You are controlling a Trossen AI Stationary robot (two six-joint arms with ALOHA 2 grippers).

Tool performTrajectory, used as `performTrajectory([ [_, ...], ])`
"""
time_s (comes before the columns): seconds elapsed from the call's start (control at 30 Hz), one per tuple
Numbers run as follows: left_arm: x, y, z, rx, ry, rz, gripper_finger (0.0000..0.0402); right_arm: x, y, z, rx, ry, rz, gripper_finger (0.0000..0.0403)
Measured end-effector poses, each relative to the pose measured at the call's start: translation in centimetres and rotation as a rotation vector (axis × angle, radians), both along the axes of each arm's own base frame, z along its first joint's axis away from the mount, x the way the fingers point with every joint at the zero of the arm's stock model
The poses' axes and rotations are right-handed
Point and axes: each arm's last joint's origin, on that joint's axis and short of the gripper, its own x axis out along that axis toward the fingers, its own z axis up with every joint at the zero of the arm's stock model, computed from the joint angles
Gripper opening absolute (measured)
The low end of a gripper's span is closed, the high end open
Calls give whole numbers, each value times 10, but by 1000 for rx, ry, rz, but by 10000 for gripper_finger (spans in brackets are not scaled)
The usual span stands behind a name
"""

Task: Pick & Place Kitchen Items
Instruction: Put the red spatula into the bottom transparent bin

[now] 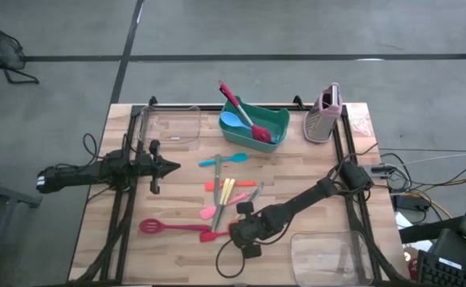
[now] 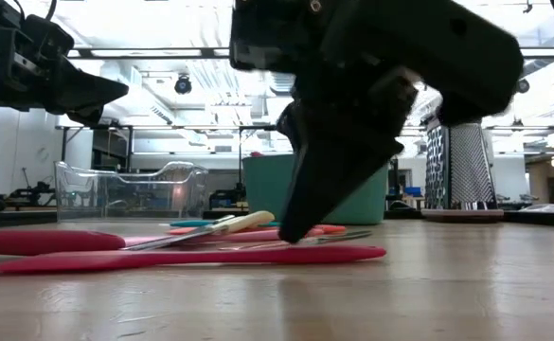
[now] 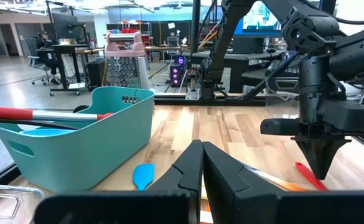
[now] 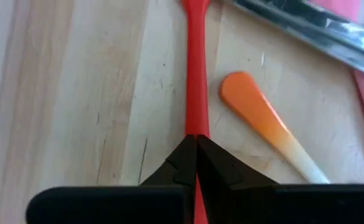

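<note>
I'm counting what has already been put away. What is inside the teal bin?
Inside the teal bin lie a red-handled utensil, its handle sticking out over the rim, and a light blue spoon. The red head rests low in the bin; anything beneath these two is hidden by them and the bin's walls.

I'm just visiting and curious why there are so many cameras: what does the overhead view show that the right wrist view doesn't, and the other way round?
Only the overhead view shows the whole table: the teal bin, the grater, two clear tubs and the left gripper, shut, waiting at the table's left side. Only the right wrist view shows the right gripper shut over the red handle, with an orange handle tip lying beside it. Both show that red utensil, the wooden tabletop and the right gripper.
</note>
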Motion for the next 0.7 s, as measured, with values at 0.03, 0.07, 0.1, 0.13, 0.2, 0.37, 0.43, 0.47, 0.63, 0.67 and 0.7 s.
performTrajectory([
  [0.03, 0, 0, 0, 0, 0, 0, 19, 1, 1, 3, 5, -10, 0, 6],
  [0.07, 0, 0, 0, 0, 0, 0, 19, 3, 1, 6, 11, -24, 0, 6],
  [0.1, 0, 0, 0, 0, 0, 0, 19, 5, 3, 9, 19, -40, 0, 7],
  [0.13, 0, 0, 0, 0, 0, 0, 19, 8, 4, 11, 30, -63, 0, 7],
  [0.2, 0, 0, 0, 0, 0, 0, 19, 13, 6, 12, 48, -101, 0, 7],
  [0.37, 0, 0, 0, 0, 0, 0, 19, 22, 10, 17, 93, -197, -3, 11],
  [0.43, 0, 0, 0, 0, 0, 0, 19, 25, 10, 19, 109, -230, -5, 22],
  [0.47, 0, 0, 0, 0, 0, 0, 19, 27, 9, 20, 116, -244, -10, 30],
  [0.63, 0, 0, 0, 0, 0, 0, 19, 31, 10, 24, 147, -301, -21, 93],
  [0.67, 0, 0, 0, 0, 0, 0, 19, 31, 10, 24, 148, -309, -24, 107],
  [0.7, 0, 0, 0, 0, 0, 0, 19, 32, 10, 25, 148, -319, -28, 120],
])
